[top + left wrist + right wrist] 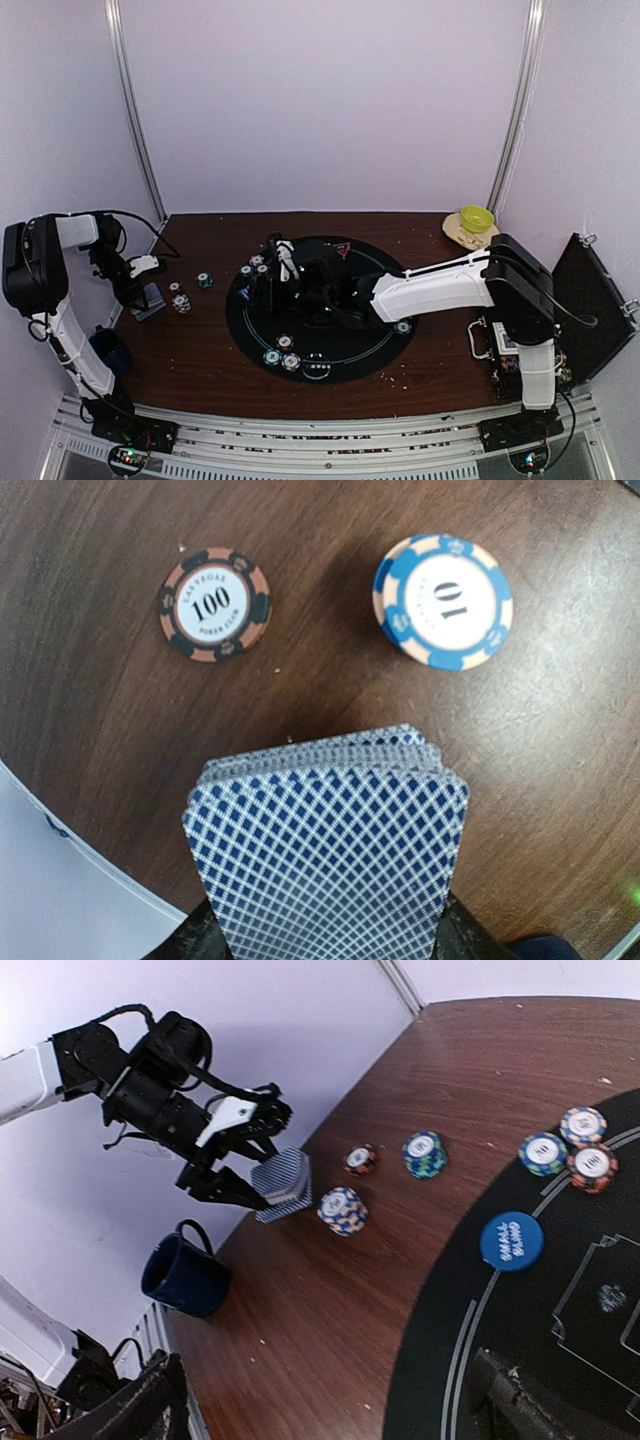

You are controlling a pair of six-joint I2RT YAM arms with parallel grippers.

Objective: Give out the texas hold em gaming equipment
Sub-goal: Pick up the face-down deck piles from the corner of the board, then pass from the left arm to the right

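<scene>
Item: deck of playing cards, blue lattice backs up, its far edge slightly fanned, filling the lower centre of the left wrist view. Holder: left gripper, jaws narrowed onto the near end of the deck, at the upper left of the right wrist view, above the dark blue mug. You cannot tell from these views whether the deck's far edge touches the wooden table. Near items: orange-and-black 100 chip at upper left and blue 10 chip stack at upper right, both apart from the deck. Second tool: right gripper, fingers spread wide at the bottom corners of its own view, holding nothing, hovering over the black round mat with the blue Small Blind button at right of centre. Step, as judged: chips and button appear placed and the cards are undealt. Next move, as judged: bring the deck toward the mat and have the wide-open gripper pinch only the top card, keeping your grip on the rest firm.
</scene>
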